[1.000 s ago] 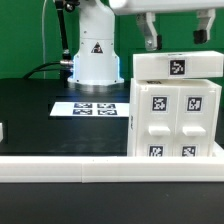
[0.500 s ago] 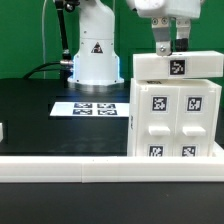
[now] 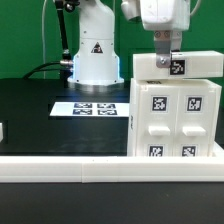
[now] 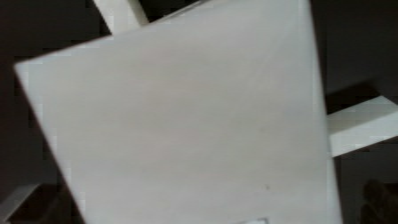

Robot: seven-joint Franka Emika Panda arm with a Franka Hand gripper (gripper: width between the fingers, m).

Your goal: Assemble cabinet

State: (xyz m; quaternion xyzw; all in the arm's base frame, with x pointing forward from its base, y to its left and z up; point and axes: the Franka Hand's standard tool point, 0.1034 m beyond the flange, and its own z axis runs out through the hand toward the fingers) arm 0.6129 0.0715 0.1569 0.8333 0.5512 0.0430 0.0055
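The cabinet (image 3: 176, 118) is the big white box at the exterior view's right, with tagged front panels. A white top slab (image 3: 150, 67) with one tag lies on it. My gripper (image 3: 166, 55) hangs straight down over the slab's near middle, its fingertips just below the slab's top edge, next to the tag. The fingers overlap in this view, so I cannot tell from it how the jaws stand. In the wrist view a flat white surface (image 4: 187, 130) fills nearly the whole picture, and the fingers show dark at the bottom corners.
The marker board (image 3: 92, 108) lies flat on the black table left of the cabinet. The arm's white base (image 3: 93, 55) stands behind it. A white rail (image 3: 90, 168) runs along the front edge. A small white piece (image 3: 2, 130) shows at the left edge.
The gripper has moved left and down toward the cabinet's top slab. Its two fingers, seen well apart a second ago, now overlap in view.
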